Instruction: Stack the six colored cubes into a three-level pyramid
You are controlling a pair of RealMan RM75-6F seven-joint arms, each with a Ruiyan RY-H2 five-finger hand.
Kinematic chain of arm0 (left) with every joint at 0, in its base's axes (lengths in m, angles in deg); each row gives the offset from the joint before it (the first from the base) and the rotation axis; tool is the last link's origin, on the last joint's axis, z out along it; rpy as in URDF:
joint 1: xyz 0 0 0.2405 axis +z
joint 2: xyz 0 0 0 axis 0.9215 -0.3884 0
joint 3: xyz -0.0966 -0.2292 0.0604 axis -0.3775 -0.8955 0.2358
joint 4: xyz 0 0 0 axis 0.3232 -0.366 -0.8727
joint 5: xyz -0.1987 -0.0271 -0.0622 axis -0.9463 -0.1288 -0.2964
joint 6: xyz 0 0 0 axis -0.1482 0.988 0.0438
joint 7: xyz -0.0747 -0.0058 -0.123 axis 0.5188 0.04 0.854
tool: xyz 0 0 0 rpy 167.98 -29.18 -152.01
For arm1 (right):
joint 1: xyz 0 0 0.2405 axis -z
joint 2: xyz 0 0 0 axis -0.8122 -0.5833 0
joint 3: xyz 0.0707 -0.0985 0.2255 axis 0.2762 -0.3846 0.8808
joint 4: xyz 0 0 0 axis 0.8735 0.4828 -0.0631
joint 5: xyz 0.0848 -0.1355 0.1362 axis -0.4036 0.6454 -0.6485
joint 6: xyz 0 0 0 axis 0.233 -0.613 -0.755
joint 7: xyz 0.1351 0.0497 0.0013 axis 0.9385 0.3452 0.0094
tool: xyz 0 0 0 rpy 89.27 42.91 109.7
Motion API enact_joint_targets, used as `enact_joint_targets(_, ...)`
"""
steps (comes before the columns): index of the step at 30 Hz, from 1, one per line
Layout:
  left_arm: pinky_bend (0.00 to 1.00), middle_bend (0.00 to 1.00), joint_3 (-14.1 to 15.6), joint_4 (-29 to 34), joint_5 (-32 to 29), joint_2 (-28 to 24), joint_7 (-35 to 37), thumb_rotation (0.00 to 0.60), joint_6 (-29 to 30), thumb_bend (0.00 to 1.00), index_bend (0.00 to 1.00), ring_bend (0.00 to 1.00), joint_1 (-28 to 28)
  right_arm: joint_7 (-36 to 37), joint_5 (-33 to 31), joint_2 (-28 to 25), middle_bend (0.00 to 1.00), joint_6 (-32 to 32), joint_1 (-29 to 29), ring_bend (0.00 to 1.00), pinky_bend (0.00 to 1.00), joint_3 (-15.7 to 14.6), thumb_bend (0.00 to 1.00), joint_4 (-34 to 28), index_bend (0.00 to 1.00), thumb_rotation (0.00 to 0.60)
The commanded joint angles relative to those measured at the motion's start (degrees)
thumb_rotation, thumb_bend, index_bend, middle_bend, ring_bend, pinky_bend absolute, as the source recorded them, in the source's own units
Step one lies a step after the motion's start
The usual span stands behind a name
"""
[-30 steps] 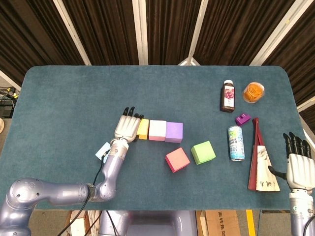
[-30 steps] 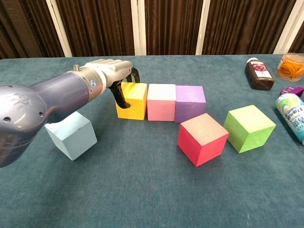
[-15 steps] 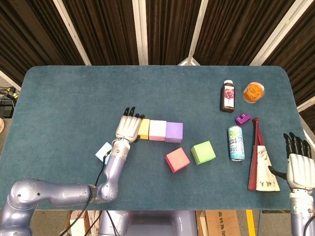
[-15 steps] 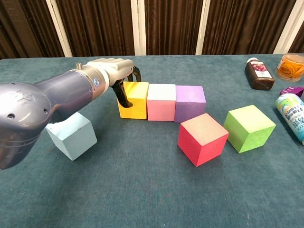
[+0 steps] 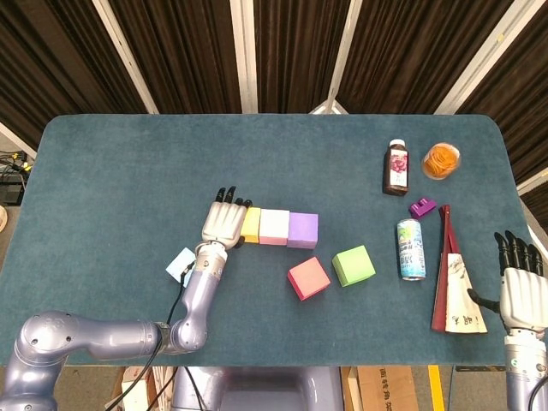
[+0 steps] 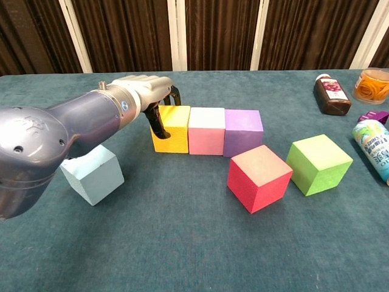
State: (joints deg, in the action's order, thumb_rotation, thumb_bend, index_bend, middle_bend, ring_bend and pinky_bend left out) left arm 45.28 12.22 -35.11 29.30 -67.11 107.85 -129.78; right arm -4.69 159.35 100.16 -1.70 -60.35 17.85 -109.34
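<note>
Spreading across both views, the teal surface (image 5: 128, 171) carries everything, yet each camera keeps something to itself. The head view alone shows the right hand (image 5: 521, 287) at the surface's right edge, fingers straight, apart and released, with nothing in them; it also shows the folded red and cream fan (image 5: 454, 287) lying just beside that hand. The chest view cuts both off. In return, the chest view shows the whole light blue cube (image 6: 91, 173), sitting flat and turned at an angle beside the left forearm, where the head view gives little more than its pale top beside the arm.

The left hand (image 5: 223, 220) lies against the left end of the cube row. From above its fingers look stretched over the yellow cube's left side; from the chest view the dark fingers (image 6: 159, 126) curl down over that cube's front left face, touching it. Whether it truly grasps the cube cannot be told.

The cubes are matte, foam-like blocks with slightly soft edges. The yellow cube (image 6: 171, 128), pink cube (image 6: 206, 130) and purple cube (image 6: 243, 132) stand touching in a straight row near the middle of the surface. The red cube (image 6: 259, 177) sits in front of the purple one, turned at an angle, and the green cube (image 6: 319, 164) lies just to its right, also turned. No cube is stacked.

Toward the right lie a drink can (image 5: 411, 249), a dark bottle (image 5: 396, 167), a tub of orange contents (image 5: 441, 160) and a small purple clip (image 5: 422, 206).
</note>
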Motion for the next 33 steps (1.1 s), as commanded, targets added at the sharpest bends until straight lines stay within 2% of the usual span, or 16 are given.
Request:
enact_joint_targets(1,0.00,0.24,-0.09,-0.40,0.08,0.32,0.25,0.600,-0.28,0.32,0.26,0.00,0.03,0.03,-0.02,-0.02,0.05,-0.04,0.03,0.00,0.00,0.02,0.14,-0.05,0.01,0.600)
enact_joint_targets(11,0.00,0.22,-0.22,-0.89,0.48,0.97,0.23,0.600,-0.69,0.30,0.23,0.00,0.04,0.18,0.09,-0.07,0.05,-0.12,0.12,0.00,0.00,0.04,0.14,-0.15,0.01,0.600)
enact_joint_targets(19,0.00,0.03,-0.02,1.75,-0.52,-0.55,-2.90,0.600,0.61,0.30,0.07,0.00,-0.05,0.29,0.21,-0.16,0.05,-0.21,0.20,0.00,0.00,0.03,0.14,-0.22,0.01,0.600)
enact_joint_targets(23,0.00,0.00,-0.25,4.58,-1.26,-2.32,-5.12,0.600,2.35,0.30,0.01,0.00,-0.09,0.18,0.28,-0.14,0.05,-0.07,0.15,0.00,0.00,-0.07,0.14,-0.26,0.01,0.600)
enact_joint_targets(28,0.00,0.00,-0.88,10.85,-0.79,-6.15,-4.51,0.600,2.49,0.30,0.01,0.00,0.81,-0.04,0.41,-0.16,0.05,-0.26,0.22,0.00,0.00,-0.10,0.14,-0.44,0.01,0.600)
enact_joint_targets(29,0.00,0.00,-1.36,16.37,1.65,-9.80,-2.78,0.600,3.22,0.30,0.01,0.00,2.18,0.03,0.43,-0.39,0.05,-0.07,0.26,0.00,0.00,-0.24,0.14,-0.60,0.01,0.600)
enact_joint_targets(31,0.00,0.00,-1.30,22.11,4.67,-14.15,0.07,0.600,3.03,0.30,0.02,0.00,4.21,0.23,0.43,-0.62,0.05,0.16,0.28,0.00,0.00,-0.32,0.14,-0.71,0.01,0.600)
enact_joint_targets(33,0.00,0.00,-1.71,27.42,11.96,-18.79,6.84,0.600,4.06,0.30,0.02,0.00,7.71,0.43,0.31,-0.81,0.05,0.52,0.27,0.00,0.00,-0.40,0.14,-0.73,0.02,0.600)
